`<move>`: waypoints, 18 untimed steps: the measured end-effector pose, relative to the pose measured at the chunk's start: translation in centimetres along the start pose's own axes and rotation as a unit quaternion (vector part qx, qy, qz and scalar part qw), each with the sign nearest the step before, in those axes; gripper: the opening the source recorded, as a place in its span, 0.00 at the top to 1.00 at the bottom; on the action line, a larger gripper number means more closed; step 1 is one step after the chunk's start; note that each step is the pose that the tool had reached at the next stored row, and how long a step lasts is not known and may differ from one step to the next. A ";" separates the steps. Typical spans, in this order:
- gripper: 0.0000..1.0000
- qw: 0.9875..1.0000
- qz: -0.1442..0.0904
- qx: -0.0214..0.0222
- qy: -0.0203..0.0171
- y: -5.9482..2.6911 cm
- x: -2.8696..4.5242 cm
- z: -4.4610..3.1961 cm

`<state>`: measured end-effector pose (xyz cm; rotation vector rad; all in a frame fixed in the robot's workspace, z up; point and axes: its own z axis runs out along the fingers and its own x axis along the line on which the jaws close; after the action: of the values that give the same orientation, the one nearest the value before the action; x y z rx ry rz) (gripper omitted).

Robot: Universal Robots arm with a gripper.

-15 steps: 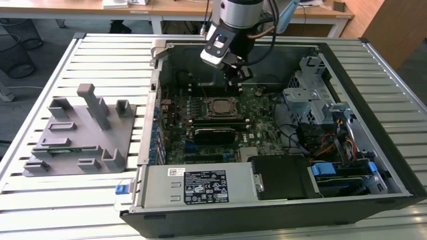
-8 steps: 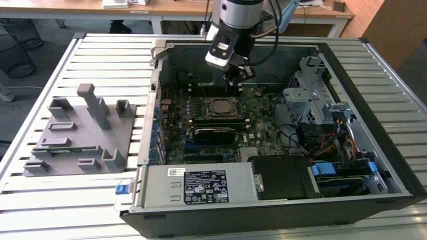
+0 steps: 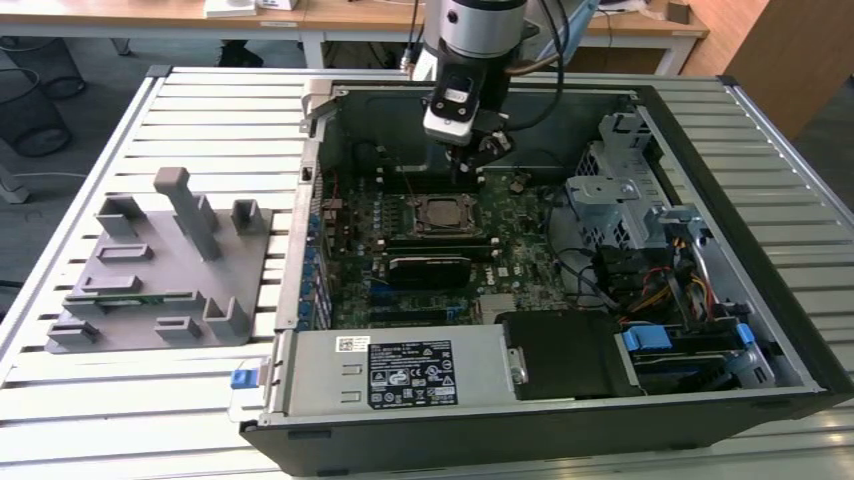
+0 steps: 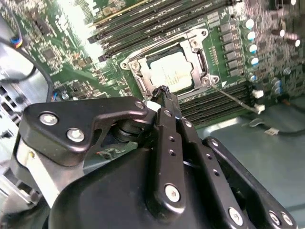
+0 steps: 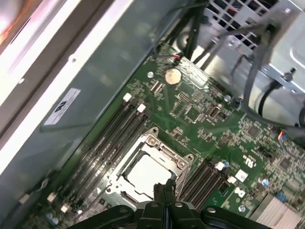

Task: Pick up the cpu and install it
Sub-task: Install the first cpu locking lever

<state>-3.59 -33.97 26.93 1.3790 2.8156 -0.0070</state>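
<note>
Silver cpu (image 4: 172,71) sits in its socket (image 4: 203,58) inside the case (image 3: 561,436).

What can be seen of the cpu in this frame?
The cpu is a flat square chip with a pale, shiny silver-grey metal top. It lies level in the motherboard socket, ringed by a metal frame, with memory slots on either side. The gripper, shut, hangs beside the socket and does not hold it.

Free room above cpu (image 5: 143,174) — memory slots (image 5: 112,136) flank both sides.
</note>
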 end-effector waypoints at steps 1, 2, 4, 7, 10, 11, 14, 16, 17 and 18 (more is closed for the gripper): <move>0.89 1.000 -0.009 0.000 0.000 0.00 0.00 0.01; 0.89 1.000 -0.018 0.000 0.000 0.00 0.00 0.01; 0.89 0.999 -0.036 0.000 -0.001 0.00 0.00 0.02; 0.89 0.998 -0.062 0.001 -0.002 0.00 0.01 0.07; 0.89 0.996 -0.087 0.003 -0.003 0.00 0.01 0.10; 0.89 0.995 -0.095 0.003 -0.004 -0.01 0.01 0.12; 0.89 0.993 -0.120 0.004 -0.005 -0.01 0.01 0.16; 0.89 0.990 -0.138 0.004 -0.005 -0.02 0.02 0.19; 0.89 0.989 -0.147 0.004 -0.005 -0.02 0.02 0.20; 0.89 0.988 -0.155 0.003 -0.005 -0.02 0.02 0.21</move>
<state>-3.61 -33.97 26.72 0.9230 2.9905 -0.0251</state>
